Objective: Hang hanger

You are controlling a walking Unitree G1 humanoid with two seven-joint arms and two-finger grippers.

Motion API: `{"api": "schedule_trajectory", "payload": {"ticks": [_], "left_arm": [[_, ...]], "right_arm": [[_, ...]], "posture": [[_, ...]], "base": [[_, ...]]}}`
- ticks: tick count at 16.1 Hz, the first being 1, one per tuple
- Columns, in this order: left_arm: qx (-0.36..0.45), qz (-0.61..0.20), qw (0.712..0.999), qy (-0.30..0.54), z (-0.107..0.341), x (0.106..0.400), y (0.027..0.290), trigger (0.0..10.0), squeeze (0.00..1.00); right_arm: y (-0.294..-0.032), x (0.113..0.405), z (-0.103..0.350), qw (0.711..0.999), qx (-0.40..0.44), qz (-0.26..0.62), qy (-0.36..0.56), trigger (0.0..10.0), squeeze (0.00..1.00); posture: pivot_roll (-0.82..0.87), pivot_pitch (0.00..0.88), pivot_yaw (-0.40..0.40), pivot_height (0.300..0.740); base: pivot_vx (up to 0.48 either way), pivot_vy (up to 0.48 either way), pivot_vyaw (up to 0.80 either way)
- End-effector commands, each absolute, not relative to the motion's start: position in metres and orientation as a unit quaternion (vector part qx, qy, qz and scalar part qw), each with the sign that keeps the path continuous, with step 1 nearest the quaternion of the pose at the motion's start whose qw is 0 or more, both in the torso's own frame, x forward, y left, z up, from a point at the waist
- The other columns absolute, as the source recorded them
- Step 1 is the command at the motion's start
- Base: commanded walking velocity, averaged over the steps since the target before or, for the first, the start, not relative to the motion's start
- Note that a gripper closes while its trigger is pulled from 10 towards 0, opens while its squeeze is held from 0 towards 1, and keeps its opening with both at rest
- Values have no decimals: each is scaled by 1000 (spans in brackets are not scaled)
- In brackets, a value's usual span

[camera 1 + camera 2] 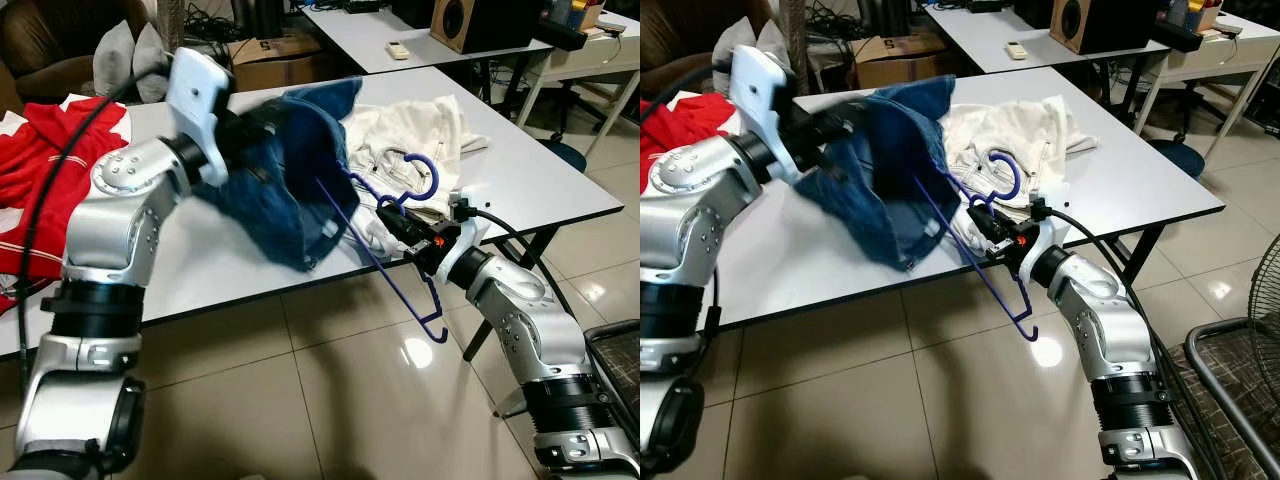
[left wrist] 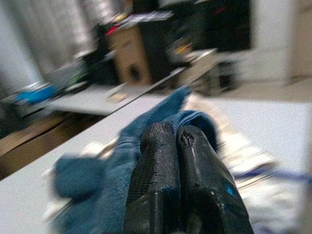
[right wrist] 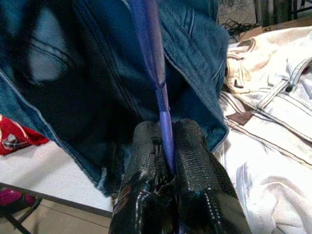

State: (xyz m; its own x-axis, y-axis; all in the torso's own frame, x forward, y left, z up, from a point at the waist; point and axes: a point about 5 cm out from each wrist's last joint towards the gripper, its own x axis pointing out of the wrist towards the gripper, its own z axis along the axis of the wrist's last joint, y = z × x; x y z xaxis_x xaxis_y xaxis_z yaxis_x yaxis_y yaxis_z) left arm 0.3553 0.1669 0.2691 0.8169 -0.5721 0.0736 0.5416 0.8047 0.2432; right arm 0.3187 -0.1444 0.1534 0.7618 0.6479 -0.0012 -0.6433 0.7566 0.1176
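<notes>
A blue denim garment [image 1: 290, 180] hangs lifted over the white table [image 1: 540, 180], pinched at its top edge by my left gripper [image 2: 176, 141], whose fingers are shut on the cloth. A purple hanger [image 1: 385, 235] slants from inside the garment down past the table's front edge, its hook [image 1: 425, 178] curling above a white garment [image 1: 420, 140]. My right gripper [image 3: 165, 139] is shut on the hanger's thin bar near the table edge, just in front of the denim.
A red garment [image 1: 50, 170] lies at the table's left end. Behind stand a second table [image 1: 400, 30] with a wooden speaker [image 1: 455, 22], a cardboard box [image 1: 270, 55] and a chair. Tiled floor lies below; a fan stands at the right.
</notes>
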Motion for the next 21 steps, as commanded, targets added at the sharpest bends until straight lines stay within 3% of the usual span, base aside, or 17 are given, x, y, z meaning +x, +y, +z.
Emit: {"api": "schedule_trajectory", "payload": {"ticks": [1, 2, 3, 4, 5, 6, 7, 8, 12, 15, 16, 21], "left_arm": [[127, -206, 970, -16, 245, 363, 187, 2353, 0], [125, -182, 975, 1, 236, 365, 193, 2353, 0], [127, -157, 979, 27, 223, 365, 198, 3843, 0], [133, -137, 980, 64, 203, 363, 203, 4510, 0], [145, -122, 978, 91, 191, 360, 206, 10000, 0], [151, -124, 975, 103, 185, 358, 208, 10000, 0], [159, -119, 974, 111, 182, 357, 211, 10000, 788], [170, -116, 971, 118, 180, 356, 213, 10000, 1000], [208, -213, 952, 71, 187, 346, 193, 10000, 1000], [286, -246, 924, 64, 176, 349, 179, 10000, 1000], [313, -229, 919, 65, 171, 354, 177, 10000, 0], [373, -198, 906, 19, 180, 373, 161, 10000, 0]], "right_arm": [[-145, 314, 156, 935, 57, 350, 11, 10000, 0], [-146, 312, 154, 935, 57, 349, 12, 10000, 0], [-147, 309, 151, 935, 58, 349, 18, 10000, 0], [-150, 306, 143, 938, 56, 340, 34, 10000, 0], [-151, 305, 137, 941, 56, 332, 47, 10000, 0], [-150, 305, 132, 942, 54, 327, 61, 10000, 0], [-148, 305, 129, 941, 55, 328, 66, 10000, 0], [-146, 305, 127, 940, 57, 330, 70, 10000, 0], [-130, 305, 124, 927, 62, 361, 82, 10000, 0], [-125, 308, 125, 925, 63, 367, 81, 10000, 0], [-124, 307, 125, 924, 63, 368, 80, 10000, 0], [-125, 305, 125, 927, 63, 361, 77, 10000, 0]], "posture": [[-83, 0, 61, 740], [-83, 0, 61, 740], [-90, 0, 68, 740], [-99, 0, 77, 740], [-100, 0, 76, 740], [-95, 0, 71, 740], [-93, 0, 68, 740], [-89, 0, 61, 740], [-55, 0, 16, 740], [-50, 0, 10, 740], [-52, 0, 14, 740], [-78, 0, 41, 740]], "base": [[0, 0, 0], [0, 0, 0], [0, 0, 0], [0, 0, 0], [0, 0, 0], [0, 0, 0], [0, 0, 0], [0, 0, 0], [0, 0, 0], [0, 0, 0], [0, 0, 0], [0, 0, 0]]}}
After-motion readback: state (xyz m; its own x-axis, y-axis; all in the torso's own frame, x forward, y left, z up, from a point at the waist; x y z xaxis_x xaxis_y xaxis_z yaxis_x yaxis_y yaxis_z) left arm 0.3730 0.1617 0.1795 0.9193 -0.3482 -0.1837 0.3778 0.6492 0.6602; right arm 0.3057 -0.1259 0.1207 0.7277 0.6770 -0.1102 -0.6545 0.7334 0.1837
